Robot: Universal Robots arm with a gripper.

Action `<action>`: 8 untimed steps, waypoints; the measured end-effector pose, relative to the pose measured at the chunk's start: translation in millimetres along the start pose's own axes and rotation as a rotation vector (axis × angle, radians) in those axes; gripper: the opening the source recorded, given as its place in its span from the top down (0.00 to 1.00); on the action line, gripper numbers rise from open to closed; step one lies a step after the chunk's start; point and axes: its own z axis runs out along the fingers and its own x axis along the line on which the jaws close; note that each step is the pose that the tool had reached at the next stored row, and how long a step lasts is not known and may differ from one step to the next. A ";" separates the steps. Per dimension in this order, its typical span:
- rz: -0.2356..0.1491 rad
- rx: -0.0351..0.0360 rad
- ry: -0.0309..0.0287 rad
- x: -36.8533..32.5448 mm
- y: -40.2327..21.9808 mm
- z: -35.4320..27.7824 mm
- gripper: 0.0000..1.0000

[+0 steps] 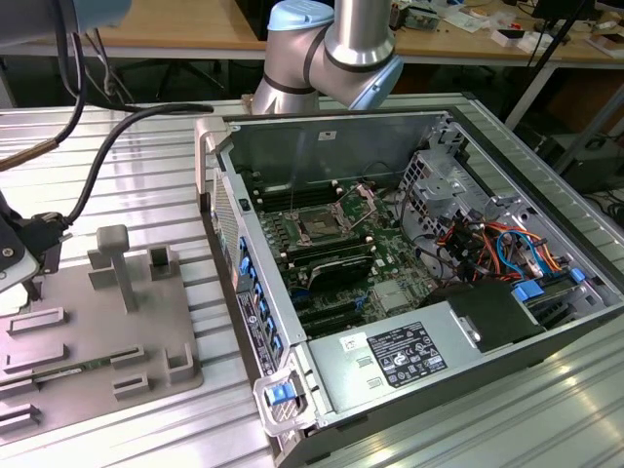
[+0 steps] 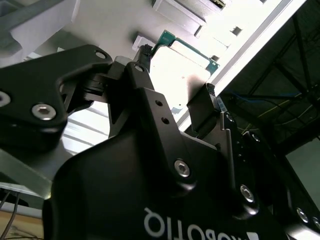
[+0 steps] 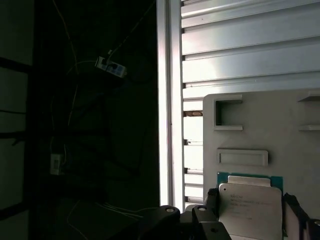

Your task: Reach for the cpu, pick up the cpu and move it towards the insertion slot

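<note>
Mid exterior view, the open grey metal computer case [image 1: 322, 146] holds the shiny-framed square insertion slot [image 1: 320, 224], while the flat silvery green-rimmed cpu [image 3: 250, 202] hangs near the grey plastic tray [image 3: 280, 130] edge, held by the black gripper [image 2: 176, 72].

Figure: The workshop setting around the bench.
In the exterior view we see a ribbed aluminium table top [image 1: 136, 185] under bright, even light. Behind it stand wooden desks [image 1: 175, 24] with deep shadow beneath them. In the first wrist view we see the table's edge [image 3: 167, 100] catching a strong glare beside a dark space strung with thin cables [image 3: 75, 100].
</note>
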 end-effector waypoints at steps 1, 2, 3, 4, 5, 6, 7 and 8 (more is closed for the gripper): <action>0.000 -0.0001 0.0000 -0.1 0.0 -1.0 0.45; 0.000 -0.0001 -0.0001 -0.1 0.1 -1.9 0.45; 0.000 -0.0001 0.0000 -0.1 0.1 -3.6 0.45; 0.001 -0.0001 0.0000 -0.1 0.1 -5.1 0.45; 0.001 -0.0001 0.0000 -0.1 0.2 -6.1 0.45; 0.001 0.0000 -0.0001 -0.1 0.2 -7.2 0.45; 0.001 -0.0001 0.0000 -0.1 0.2 -8.5 0.45; 0.001 -0.0001 0.0000 0.0 0.3 -9.5 0.45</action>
